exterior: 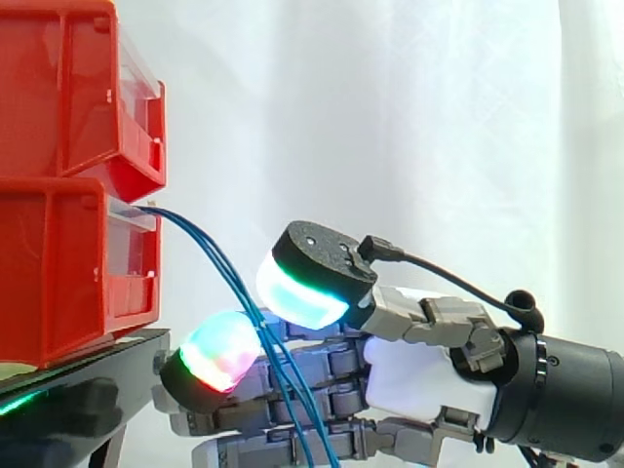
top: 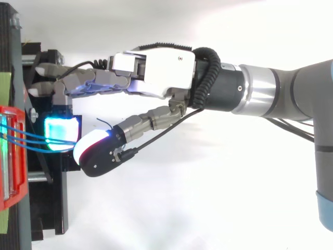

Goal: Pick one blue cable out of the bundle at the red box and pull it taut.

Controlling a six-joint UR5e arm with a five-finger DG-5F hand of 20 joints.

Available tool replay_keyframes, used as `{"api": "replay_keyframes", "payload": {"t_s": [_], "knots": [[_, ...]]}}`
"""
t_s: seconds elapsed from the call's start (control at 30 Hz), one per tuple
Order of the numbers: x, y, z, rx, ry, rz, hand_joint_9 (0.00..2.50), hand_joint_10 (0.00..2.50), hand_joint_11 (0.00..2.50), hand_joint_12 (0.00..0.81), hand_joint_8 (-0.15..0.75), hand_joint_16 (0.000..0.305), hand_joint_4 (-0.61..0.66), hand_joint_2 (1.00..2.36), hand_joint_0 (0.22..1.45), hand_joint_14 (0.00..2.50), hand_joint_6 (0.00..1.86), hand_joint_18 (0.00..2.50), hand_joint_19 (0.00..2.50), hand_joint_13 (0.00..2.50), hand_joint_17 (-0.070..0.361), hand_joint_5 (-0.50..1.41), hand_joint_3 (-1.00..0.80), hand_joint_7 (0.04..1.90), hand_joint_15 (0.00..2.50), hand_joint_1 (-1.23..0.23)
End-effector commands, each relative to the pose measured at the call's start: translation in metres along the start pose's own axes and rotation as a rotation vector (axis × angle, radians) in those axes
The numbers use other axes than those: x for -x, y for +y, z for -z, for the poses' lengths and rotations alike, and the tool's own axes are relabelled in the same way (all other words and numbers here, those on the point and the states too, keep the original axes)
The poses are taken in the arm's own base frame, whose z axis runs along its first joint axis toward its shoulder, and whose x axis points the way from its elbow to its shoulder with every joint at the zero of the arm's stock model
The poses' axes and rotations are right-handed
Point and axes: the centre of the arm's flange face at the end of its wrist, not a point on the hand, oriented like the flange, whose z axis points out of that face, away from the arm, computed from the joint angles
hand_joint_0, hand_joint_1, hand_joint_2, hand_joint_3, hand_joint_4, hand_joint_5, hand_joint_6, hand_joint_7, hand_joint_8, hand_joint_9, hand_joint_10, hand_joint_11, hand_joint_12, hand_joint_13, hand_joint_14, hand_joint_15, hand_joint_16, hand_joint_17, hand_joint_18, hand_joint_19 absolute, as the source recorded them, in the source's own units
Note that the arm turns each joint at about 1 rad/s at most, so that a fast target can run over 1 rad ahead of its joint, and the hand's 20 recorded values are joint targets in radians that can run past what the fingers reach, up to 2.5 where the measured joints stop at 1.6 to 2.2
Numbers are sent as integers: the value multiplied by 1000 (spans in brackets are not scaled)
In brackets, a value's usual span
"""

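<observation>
**Side view.** Two red bins are stacked at the left on a black stand [exterior: 88,366]. The contents of the upper red bin [exterior: 68,88] cannot be seen. The lower red bin [exterior: 58,263] has a clear front panel [exterior: 132,249]. Several blue cables [exterior: 210,255] leave the top of this panel together. Their long axis runs from the bin toward the right and curves downward, leaving the picture at the bottom edge. The curve is slack, not straight. The hand [exterior: 419,380] enters from the right, palm level with the stand top. The cables pass through the narrow gap between two of its glowing pads. Whether the hand is clamped on the cables cannot be determined. A white curtain [exterior: 390,117] closes off the background.

**Top view.** The red front rim [top: 15,200] of the bins lies at the left edge. The blue cables [top: 26,136] run from it to the right, nearly parallel, and pass over a cyan-glowing pad to end at a white-glowing one. The hand [top: 161,67] reaches left from the arm [top: 281,94]. The black stand [top: 52,208] lies below. The ground beneath is plain white.
</observation>
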Motion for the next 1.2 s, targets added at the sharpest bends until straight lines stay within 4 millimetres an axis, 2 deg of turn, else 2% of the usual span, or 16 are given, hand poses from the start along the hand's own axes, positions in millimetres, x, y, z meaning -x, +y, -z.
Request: {"api": "replay_keyframes", "payload": {"t_s": [0.0, 0.1, 0.17, 0.47, 0.6, 0.77, 0.87, 1.17], "knots": [[6, 5, -1, 11, 30, 35, 260, 0, 0, 363, 299, 63, 328, 1011, 618, 0, 529, 80, 112, 48, 143, -109, -342, 1178, 0, -712], [8, 8, 0, 12, 39, 67, 260, 0, 0, 365, 297, 63, 321, 1012, 629, 0, 549, 94, 113, 59, 143, -115, -317, 1155, 0, -739], [8, 9, 0, 15, 42, 80, 262, 0, 0, 365, 297, 63, 315, 1013, 638, 0, 605, 101, 112, 65, 143, -126, -304, 1062, 0, -751], [8, 9, 0, 15, 42, 84, 289, 0, 0, 363, 297, 64, 286, 1013, 645, 0, 727, 132, 113, 79, 143, -151, -305, 897, 0, -767], [8, 10, -1, 16, 41, 88, 330, 0, 0, 367, 303, 64, 281, 1015, 641, 0, 775, 208, 80, 125, 144, -157, -267, 889, 0, -797], [8, 10, -1, 19, 41, 88, 352, 0, 0, 367, 306, 63, 239, 1020, 624, 0, 848, 257, 88, 143, 141, -170, -120, 822, 0, -798], [6, 10, -1, 17, 44, 87, 367, 0, 0, 365, 307, 62, 207, 1023, 616, 0, 863, 280, 86, 158, 140, -169, -49, 847, 0, -796], [6, 10, -1, 17, 44, 87, 372, 0, 0, 366, 309, 62, 188, 1022, 637, 0, 871, 314, 86, 173, 139, -169, -73, 818, 0, -847]]}}
